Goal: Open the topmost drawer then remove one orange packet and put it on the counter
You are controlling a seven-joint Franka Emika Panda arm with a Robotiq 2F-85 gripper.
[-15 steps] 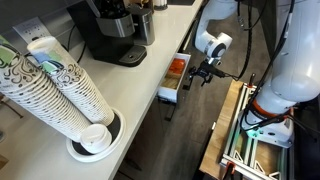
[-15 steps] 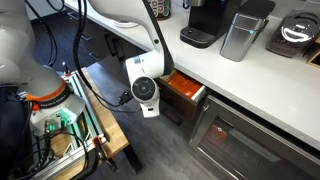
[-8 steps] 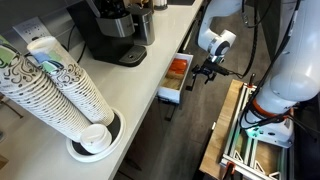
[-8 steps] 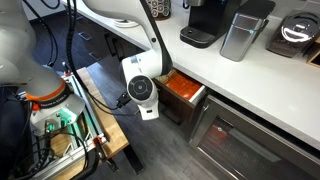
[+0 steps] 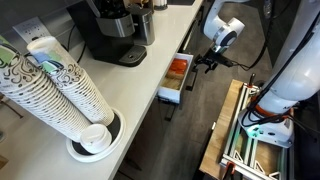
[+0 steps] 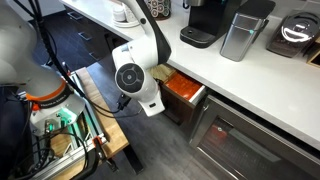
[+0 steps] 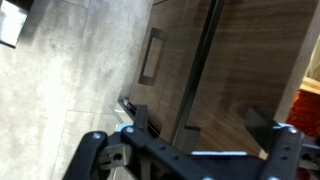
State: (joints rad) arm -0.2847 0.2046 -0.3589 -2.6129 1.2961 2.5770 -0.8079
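Starting with an exterior view: find the topmost drawer (image 5: 168, 92) pulled out at frame centre beneath the counter (image 5: 135, 85), one orange packet (image 5: 177, 67) among many inside, and the fingers (image 5: 206, 64) just right of it. Turning to an exterior view, cannot see them behind the wrist housing (image 6: 135, 78). Judging by the wrist view: spread wide, holding nothing. Centre over the orange pile, descend slowly, straddle a single stick, avoid the white walls, and close gently.
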